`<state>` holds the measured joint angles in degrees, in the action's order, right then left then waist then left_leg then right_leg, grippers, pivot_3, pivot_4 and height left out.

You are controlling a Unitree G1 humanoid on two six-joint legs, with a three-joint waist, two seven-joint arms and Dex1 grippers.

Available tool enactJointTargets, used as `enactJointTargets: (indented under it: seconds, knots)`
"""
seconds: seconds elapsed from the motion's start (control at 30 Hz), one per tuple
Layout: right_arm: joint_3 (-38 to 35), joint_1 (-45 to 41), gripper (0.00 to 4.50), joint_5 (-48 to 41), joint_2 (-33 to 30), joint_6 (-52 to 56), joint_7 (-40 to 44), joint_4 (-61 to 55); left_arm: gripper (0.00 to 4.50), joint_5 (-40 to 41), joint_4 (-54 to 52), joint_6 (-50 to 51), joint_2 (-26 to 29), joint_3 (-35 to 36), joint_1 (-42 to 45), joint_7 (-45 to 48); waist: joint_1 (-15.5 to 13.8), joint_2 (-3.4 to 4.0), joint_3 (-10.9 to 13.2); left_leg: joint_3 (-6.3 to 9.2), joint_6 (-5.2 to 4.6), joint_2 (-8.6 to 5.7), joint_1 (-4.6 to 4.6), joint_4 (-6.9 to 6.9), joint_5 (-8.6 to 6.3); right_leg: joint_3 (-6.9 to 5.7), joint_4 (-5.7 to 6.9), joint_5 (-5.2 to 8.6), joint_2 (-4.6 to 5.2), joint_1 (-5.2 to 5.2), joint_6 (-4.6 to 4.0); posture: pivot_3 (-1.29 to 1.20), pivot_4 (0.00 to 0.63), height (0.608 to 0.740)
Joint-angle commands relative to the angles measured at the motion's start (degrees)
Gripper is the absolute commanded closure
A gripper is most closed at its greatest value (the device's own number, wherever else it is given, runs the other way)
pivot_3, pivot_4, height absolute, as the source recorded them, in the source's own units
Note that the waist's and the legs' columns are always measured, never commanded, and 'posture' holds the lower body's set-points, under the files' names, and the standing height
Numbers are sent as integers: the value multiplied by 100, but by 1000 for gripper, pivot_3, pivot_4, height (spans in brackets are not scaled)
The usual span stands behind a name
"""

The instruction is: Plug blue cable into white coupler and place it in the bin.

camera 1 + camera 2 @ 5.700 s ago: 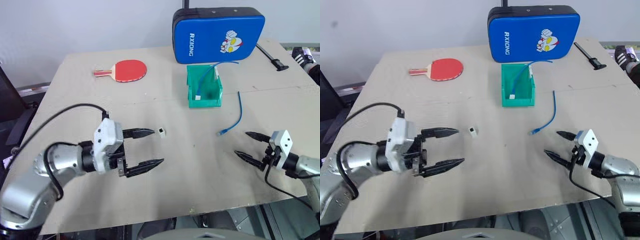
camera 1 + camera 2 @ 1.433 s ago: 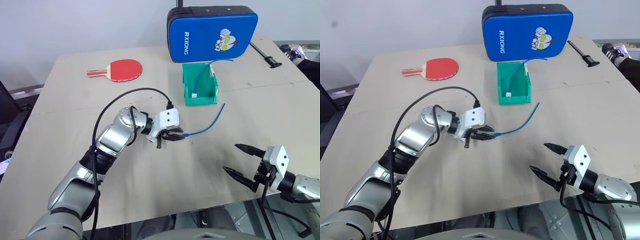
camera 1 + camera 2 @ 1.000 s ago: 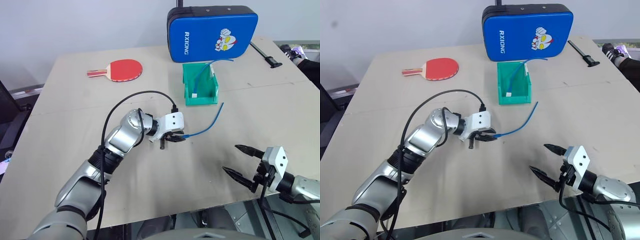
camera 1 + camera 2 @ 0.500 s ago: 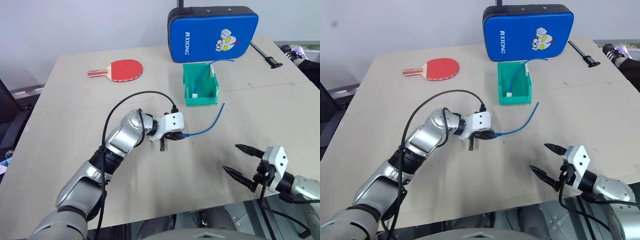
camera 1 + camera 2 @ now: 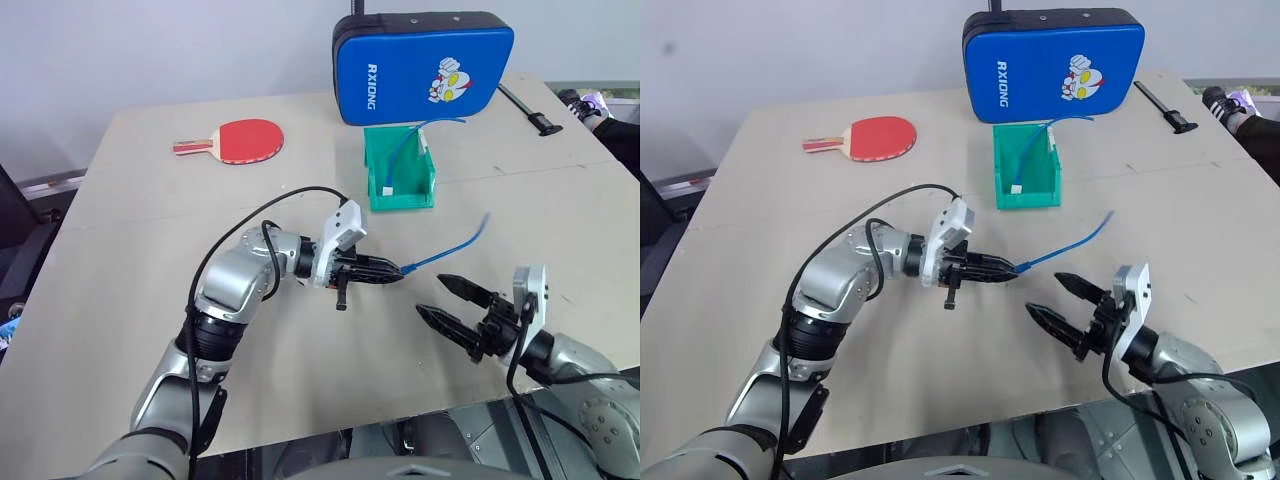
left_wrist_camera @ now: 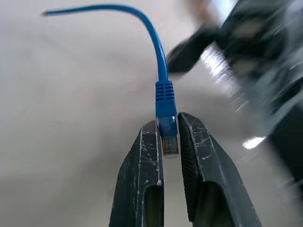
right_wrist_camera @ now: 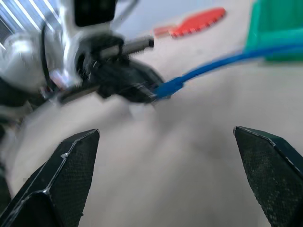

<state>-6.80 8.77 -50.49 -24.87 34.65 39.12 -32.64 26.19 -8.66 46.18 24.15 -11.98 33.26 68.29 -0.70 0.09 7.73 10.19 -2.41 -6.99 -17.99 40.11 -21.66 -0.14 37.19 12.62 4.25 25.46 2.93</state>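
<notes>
My left tool (image 5: pixel 385 272) is clamped shut on the clear plug at one end of the blue cable (image 5: pixel 447 250); the wrist view shows the plug (image 6: pixel 168 137) pinched between both fingers. The tool points toward my right, above the desk (image 5: pixel 140 190). From the plug the cable rises free in the air toward the far right, its other end off the surface. My right tool (image 5: pixel 452 304) stands wide open with nothing between its fingers, just beside the cable's held end and facing my left tool. The green bin (image 5: pixel 401 182) sits farther back on the desk, in front of the blue padded case (image 5: pixel 425 66); another blue cable (image 5: pixel 408 146) lies in it. A red paddle (image 5: pixel 236 139) lies at far left. I cannot make out the white coupler.
</notes>
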Motion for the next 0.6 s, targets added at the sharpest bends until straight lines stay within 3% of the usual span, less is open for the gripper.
enactJointTargets:
  seconds: [0.03, 0.2, 0.23, 0.33, 0.53, 0.6]
  knots:
    - [-169, -437, 0, -950, 164, 336, -363, -45, 4462, 801, -458, 589, 39, 316, -90, 14, -2, 0, 0, 2, 0, 0, 0, 0, 0, -2, 0, 0, 0, 0, 0, 0, 150, 740]
    - [-163, -903, 0, -1797, 110, 695, -539, -34, 4462, 1150, -468, 831, -40, 464, -68, -298, -10, 0, 0, 3, 0, 0, 0, -1, 0, -4, -2, 0, -1, -1, -1, 0, 150, 740]
    - [-122, -950, 257, -1829, 53, 754, -539, -31, 4491, 1180, -476, 831, -36, 450, -73, -335, -4, 0, 0, 3, 0, 0, 0, 0, 0, -4, -3, 0, -1, -1, -1, 0, 150, 740]
    - [-36, -1002, 1187, -1828, -55, 856, -550, -13, 4500, 1270, -491, 828, -42, 439, -75, -438, 2, 0, 0, 1, 0, -1, 0, 0, 0, -1, -6, 0, -1, 0, -1, 0, 150, 740]
    - [35, -1089, 4298, -1818, -104, 921, -583, 47, 4500, 1421, -536, 847, -9, 386, -95, -568, 1, 0, 0, 2, 0, 0, 0, -1, 0, -1, -7, 0, -2, -1, 0, 0, 150, 740]
    - [71, -1094, 4412, -1783, -131, 942, -563, 38, 4500, 1433, -521, 849, -2, 378, -98, -617, 1, 0, 0, 1, 0, 0, 0, -1, 0, 0, -7, 0, -2, 0, -1, 0, 150, 740]
